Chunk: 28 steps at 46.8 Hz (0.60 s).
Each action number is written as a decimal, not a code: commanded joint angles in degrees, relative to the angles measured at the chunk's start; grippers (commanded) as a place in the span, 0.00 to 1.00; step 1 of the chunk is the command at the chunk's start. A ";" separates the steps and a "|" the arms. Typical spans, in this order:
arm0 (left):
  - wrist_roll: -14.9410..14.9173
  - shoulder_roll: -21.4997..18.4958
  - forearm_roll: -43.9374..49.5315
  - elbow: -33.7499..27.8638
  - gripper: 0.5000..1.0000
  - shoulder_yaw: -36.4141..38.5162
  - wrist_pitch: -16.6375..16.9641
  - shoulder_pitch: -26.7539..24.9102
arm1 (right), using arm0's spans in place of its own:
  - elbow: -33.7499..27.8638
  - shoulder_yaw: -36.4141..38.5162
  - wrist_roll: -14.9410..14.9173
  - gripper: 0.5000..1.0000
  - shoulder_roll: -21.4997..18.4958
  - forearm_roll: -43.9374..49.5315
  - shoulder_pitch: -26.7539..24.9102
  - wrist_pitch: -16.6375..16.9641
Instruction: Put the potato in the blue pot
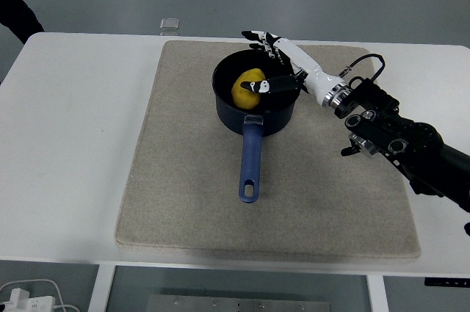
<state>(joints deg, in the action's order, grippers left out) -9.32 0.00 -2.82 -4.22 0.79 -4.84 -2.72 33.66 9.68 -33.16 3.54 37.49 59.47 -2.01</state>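
Fingers [258,35] spread, right hand [283,62] over blue pot [253,106], potato [247,89] inside

Potato [247,86] partly behind thumb

The robot's right arm [411,147] reaches in from the right edge, stretched toward the far middle of the table. Its white-and-black right hand [283,66] is extended with fingers [258,35] spread apart and thumb pointing left, holding nothing. Only this arm is visible.
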 commanded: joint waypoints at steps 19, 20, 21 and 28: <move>0.00 0.00 0.00 -0.09 0.99 0.00 0.00 0.00 | -0.35 10.18 7.93 0.86 1.55 -5.74 -0.76 0.34; 0.00 0.00 0.00 -0.09 0.99 0.00 0.00 0.00 | -0.44 10.44 8.54 0.86 1.64 -7.68 -0.76 0.34; 0.00 0.00 0.00 -0.09 0.99 0.00 0.00 0.00 | -0.44 10.53 9.25 0.86 1.64 -9.87 -0.68 0.34; 0.00 0.00 0.00 -0.09 0.99 0.00 0.00 0.00 | -1.23 10.97 13.21 0.86 2.43 -24.99 -0.32 0.25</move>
<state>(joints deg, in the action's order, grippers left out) -9.32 0.00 -2.82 -4.34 0.79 -4.83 -2.72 32.64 20.47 -21.06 5.58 18.06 58.91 -1.73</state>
